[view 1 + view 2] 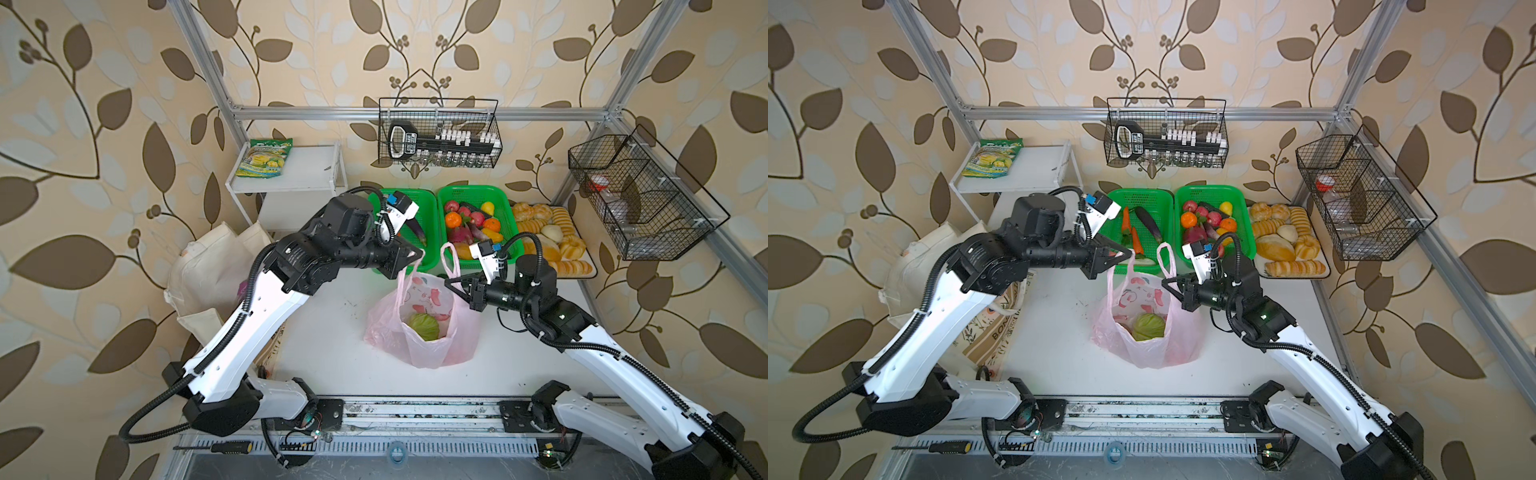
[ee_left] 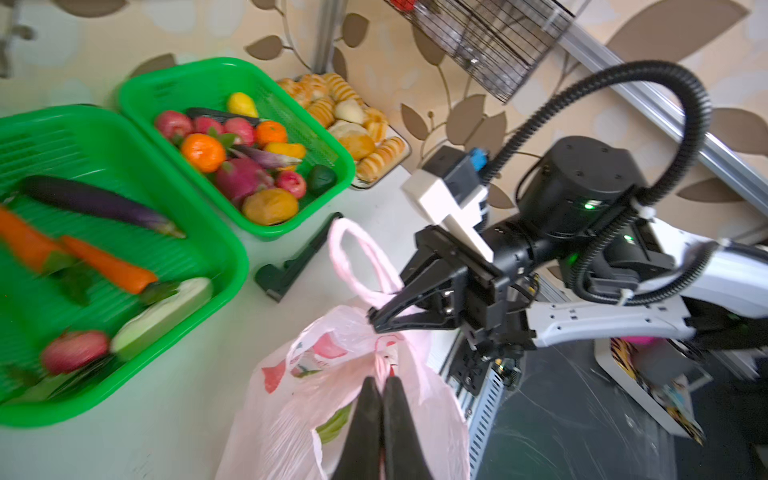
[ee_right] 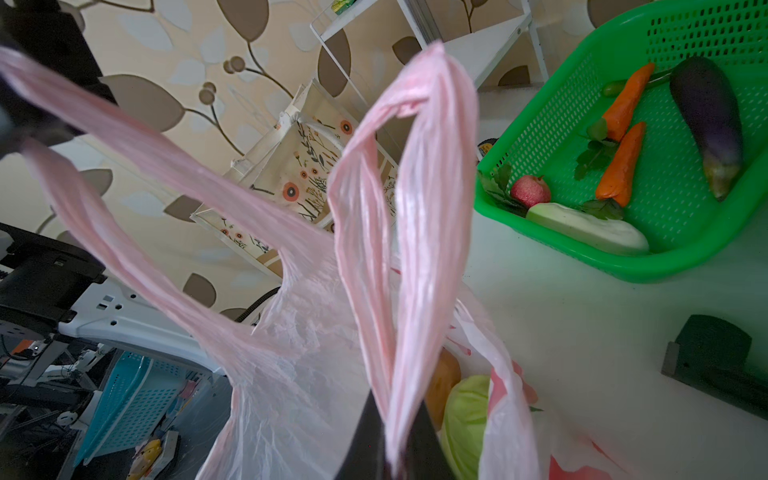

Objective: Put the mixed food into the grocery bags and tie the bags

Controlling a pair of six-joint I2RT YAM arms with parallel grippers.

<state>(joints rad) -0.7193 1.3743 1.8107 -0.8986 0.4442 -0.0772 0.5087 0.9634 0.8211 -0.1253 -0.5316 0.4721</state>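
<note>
The pink bag [image 1: 424, 332] stands mid-table [image 1: 332, 361] on the white top, mouth up, with a cabbage [image 1: 424, 327] inside. A brownish lump [image 3: 444, 382] beside the cabbage may be the potato, but the plastic veils it. The left gripper [image 1: 420, 254] is pinched tight on one handle [image 3: 145, 166] at eleven o'clock of the bag. The right gripper [image 1: 449, 284] is clamped on the other at one o'clock. The tote [image 1: 208, 266] slumps at nine o'clock, half hidden behind the left arm. Green baskets [image 1: 469, 190] sit at twelve, below leaf-print wallpaper [image 1: 104, 166].
</note>
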